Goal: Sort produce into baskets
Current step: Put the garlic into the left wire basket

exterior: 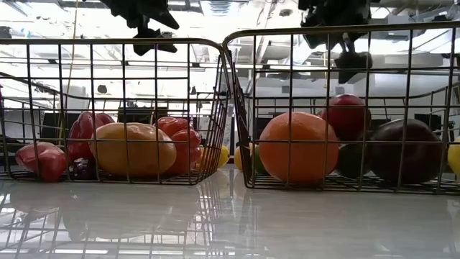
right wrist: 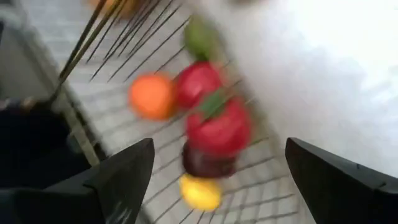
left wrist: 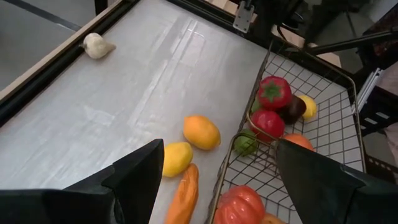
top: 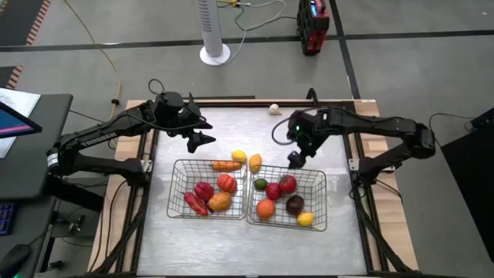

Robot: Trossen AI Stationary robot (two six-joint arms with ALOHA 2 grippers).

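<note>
Two wire baskets stand side by side near the table's front: the left basket (top: 179, 164) and the right basket (top: 323, 174). The left one holds red, orange and yellow produce; the right one holds red fruits (right wrist: 217, 127), an orange (right wrist: 150, 96), a maroon fruit (right wrist: 205, 163), a yellow one and a green one. A carrot (top: 225, 165), a lemon (top: 239, 156) and an orange-yellow fruit (top: 255, 162) lie on the table just beyond the baskets. A whitish garlic (top: 274, 109) lies at the far edge. My left gripper (top: 202, 131) is open and empty, raised beyond the left basket. My right gripper (top: 297, 154) is open and empty above the right basket's far edge.
The table's raised dark frame (left wrist: 37, 74) runs along the far edge beside the garlic (left wrist: 97, 45). Bare tabletop (top: 239, 127) lies between the two grippers and in front of the baskets. Beyond the table stand a white fan base (top: 214, 54) and a red device (top: 312, 27).
</note>
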